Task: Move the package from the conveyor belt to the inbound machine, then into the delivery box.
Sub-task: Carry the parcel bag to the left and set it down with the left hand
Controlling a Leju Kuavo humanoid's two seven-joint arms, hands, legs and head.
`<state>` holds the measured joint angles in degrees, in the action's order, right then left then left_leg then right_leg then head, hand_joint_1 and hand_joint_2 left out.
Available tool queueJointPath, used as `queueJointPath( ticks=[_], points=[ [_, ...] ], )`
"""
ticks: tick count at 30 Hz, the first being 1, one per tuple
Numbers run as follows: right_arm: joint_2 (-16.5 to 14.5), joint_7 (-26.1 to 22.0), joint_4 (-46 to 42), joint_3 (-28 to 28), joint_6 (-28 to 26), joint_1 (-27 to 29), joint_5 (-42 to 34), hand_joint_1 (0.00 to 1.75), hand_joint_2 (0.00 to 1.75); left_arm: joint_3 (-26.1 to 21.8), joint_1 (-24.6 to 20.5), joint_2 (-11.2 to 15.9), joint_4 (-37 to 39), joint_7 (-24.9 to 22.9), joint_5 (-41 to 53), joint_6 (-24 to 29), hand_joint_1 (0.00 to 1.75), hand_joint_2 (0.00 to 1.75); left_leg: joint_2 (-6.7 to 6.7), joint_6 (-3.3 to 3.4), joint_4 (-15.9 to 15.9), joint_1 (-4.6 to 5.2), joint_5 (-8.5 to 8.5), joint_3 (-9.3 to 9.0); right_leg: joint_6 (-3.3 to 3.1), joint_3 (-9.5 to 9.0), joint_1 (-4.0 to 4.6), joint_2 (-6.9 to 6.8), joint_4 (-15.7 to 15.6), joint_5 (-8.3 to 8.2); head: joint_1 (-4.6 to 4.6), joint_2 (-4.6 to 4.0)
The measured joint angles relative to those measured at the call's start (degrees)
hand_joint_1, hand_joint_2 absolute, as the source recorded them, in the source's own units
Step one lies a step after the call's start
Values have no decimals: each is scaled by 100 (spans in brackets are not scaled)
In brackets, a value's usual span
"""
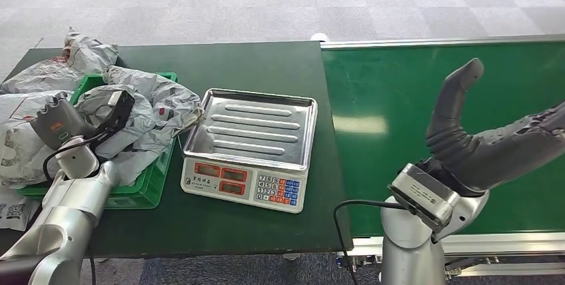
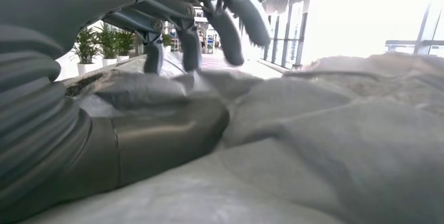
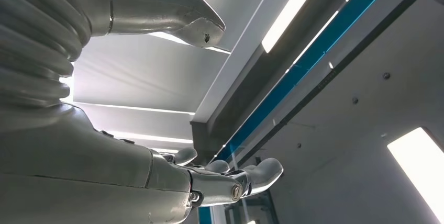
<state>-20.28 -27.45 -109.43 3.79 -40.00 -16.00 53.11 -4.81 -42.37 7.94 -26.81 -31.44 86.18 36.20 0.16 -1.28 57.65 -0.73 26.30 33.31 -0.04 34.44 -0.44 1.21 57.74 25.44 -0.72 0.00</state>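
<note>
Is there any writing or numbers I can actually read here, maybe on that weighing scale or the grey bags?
Scale keypad: digit keys, too small to read for certain.
Scale's three red displays: no legible figures.
Small label beside them: blurred.
Grey bags: no readable print.
White paper with black code marks: illegible.

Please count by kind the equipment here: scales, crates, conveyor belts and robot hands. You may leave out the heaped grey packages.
Weighing scale: 1
Green crate: 1
Conveyor belt: 1
Robot hands: 2 (left hand, right hand)
Total: 5
</note>
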Motion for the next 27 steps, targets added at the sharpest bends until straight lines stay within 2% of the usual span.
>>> queueJointPath(
  ticks=[3, 6, 7, 8, 9, 10, 13, 14, 15, 16, 18, 22, 27],
  points=[
    [0, 3, -3, 2, 0, 0, 6, 0, 175, 0, -11, 28, 78, 11, -5, 29, 0, 0, 0, 0, 0, 0, 0, 0, 0, 0, 0, 0, 0, 0, 0, 0],
    [0, 34, -3, 6, 1, -1, 32, 0, 175, -35, 61, 28, -38, 251, -48, 219, 0, 0, -1, 0, 0, 1, -1, 0, 0, -2, 0, 0, 0, 0, 0, 0],
    [0, 46, -3, 9, 1, -1, 32, 0, 175, -86, 160, 7, -253, 445, -83, 278, 0, 0, -1, 0, 1, 1, -1, 0, 0, -1, 0, 0, 0, -1, 0, 0],
    [0, 56, -3, 11, 2, -1, 19, 0, 175, -199, 290, -73, -633, 837, -171, 313, 0, 0, 1, 0, 3, 1, -2, 2, 0, 3, 1, 3, 0, -1, -1, 0],
    [0, 60, -2, 13, 1, -2, -1, 0, 175, -408, 413, -219, -1151, 1466, -372, 341, 0, 0, 1, 3, 7, 1, -4, 12, 2, 10, 2, 4, -1, -2, -1, 0],
    [0, 62, 0, 14, 1, -3, -19, 0, 175, -711, 480, -427, -1692, 2314, -724, 362, 0, 0, -5, 7, 11, -1, -8, 26, 4, 17, 5, 0, -1, -4, 2, 0],
    [0, 54, 18, 37, 10, -14, -52, 0, 175, -2129, 434, -1191, -3127, 5824, -2318, 397, 0, 0, 0, 13, 15, -2, -6, 49, 10, 26, 4, 3, 0, -9, 7, 0],
    [0, 28, 30, 45, 11, -16, -80, 0, 175, -2609, 444, -1421, -3563, 6723, -2848, 397, 0, 0, 23, 12, 14, 3, 2, 38, 11, 26, -2, 24, 0, -9, 4, 0],
    [0, -4, 44, 50, 14, -18, -115, 0, 175, -3011, 494, -1624, -4019, 7284, -3319, 396, 0, 0, 49, 12, 13, 6, 11, 26, 12, 27, -7, 48, 0, -10, 2, 0],
    [0, -43, 65, 50, 13, -20, -149, 0, 175, -3315, 571, -1808, -4505, 7507, -3767, 399, 0, 0, 67, 13, 14, 8, 16, 16, 12, 28, -10, 67, -1, -10, 0, 0],
    [0, -103, 109, 50, 14, -27, -192, 0, 175, -3512, 752, -2124, -5395, 7393, -4374, 405, 0, 0, 50, 15, 15, 3, 16, 17, 15, 24, -7, 52, -2, -2, 2, 0],
    [0, -168, 177, 48, 16, -37, -219, 0, 175, -2950, 1072, -2459, -6796, 7228, -4882, 407, 0, 0, -36, 19, 15, -1, 9, 30, 22, 2, 3, -32, -3, 15, 3, 0],
    [0, -133, 198, 48, 17, -39, -133, 0, 175, -2419, 1290, -2646, -7718, 7177, -5034, 395, 0, 0, -44, 17, 14, 0, 3, 28, 23, -3, 3, -37, -3, 13, 3, 0]
  ],
)
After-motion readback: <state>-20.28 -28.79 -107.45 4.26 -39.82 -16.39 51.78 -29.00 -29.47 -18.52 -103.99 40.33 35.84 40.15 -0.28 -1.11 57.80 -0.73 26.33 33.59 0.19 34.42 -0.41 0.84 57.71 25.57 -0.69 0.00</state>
